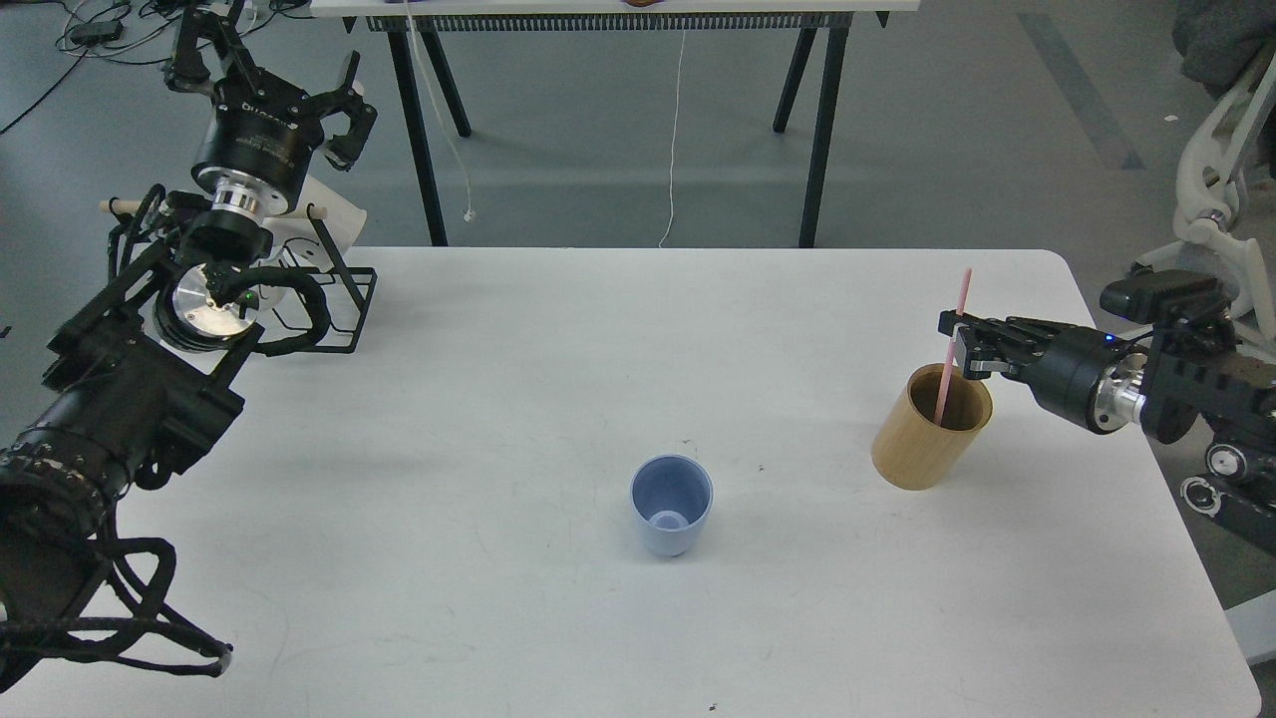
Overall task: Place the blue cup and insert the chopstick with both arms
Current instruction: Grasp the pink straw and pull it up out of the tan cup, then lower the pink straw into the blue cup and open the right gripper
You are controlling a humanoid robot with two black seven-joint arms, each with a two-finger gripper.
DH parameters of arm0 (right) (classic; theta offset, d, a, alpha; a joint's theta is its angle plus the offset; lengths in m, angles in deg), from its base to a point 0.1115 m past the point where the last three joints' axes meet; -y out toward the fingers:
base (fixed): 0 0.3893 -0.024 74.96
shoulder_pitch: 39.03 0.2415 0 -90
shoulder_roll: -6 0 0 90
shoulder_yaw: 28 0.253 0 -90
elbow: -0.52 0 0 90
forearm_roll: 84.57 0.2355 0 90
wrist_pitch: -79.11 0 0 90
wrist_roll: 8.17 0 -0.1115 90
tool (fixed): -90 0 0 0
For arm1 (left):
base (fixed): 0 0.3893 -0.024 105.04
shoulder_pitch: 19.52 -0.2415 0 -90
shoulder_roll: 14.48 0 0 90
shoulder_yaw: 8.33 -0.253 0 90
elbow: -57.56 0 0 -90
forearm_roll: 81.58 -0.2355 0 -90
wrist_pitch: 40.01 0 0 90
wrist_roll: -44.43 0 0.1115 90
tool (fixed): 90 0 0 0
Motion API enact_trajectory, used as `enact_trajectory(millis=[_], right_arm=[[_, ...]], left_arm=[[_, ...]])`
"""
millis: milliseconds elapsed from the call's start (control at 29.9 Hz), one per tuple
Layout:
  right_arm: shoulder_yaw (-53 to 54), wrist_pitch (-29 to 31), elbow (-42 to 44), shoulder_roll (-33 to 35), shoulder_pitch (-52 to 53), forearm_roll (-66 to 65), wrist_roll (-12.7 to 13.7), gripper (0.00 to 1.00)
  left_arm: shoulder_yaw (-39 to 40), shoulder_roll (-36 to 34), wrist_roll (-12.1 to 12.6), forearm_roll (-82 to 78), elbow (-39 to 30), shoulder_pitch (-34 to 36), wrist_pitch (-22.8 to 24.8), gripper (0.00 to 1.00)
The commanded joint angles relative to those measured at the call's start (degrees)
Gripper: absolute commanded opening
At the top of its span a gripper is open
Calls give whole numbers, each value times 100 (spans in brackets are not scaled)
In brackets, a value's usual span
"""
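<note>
The blue cup (670, 504) stands upright and empty near the middle of the white table (558, 339). A wooden cylinder holder (930, 429) stands at the right, upright. A pink chopstick (955, 339) stands in it, its top sticking out above the rim. My right gripper (959, 337) reaches in from the right just above the holder's rim and is shut on the pink chopstick. My left gripper (267, 70) is raised at the far left, beyond the table's back corner, open and empty.
A black wire rack (324, 299) with a wooden dowel and a white object stands at the table's back left corner, under my left arm. A second table with black legs (817, 130) stands behind. A white chair (1211, 189) is at the right.
</note>
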Motion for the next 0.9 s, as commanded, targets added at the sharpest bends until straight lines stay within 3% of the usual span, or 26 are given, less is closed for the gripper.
enact_trajectory(millis=[0,268,569,870], right_arm=[[145,0,-460,473,198,62,-1,1],[831,18,-856,387,1076,159,-19,0],[261,62,-1111,-1265,1262,344,-19,0],[-495,317,-980,-1996,1253,80,-27,0]], left_arm=[[2,-8,-8,0,0,21,0,99],[-25,-104,-8,0,-9,56,0,99],[-25,-139,18,-8,-18,65,0,99],[-25,-175,10,-8,-18,74,0,99]])
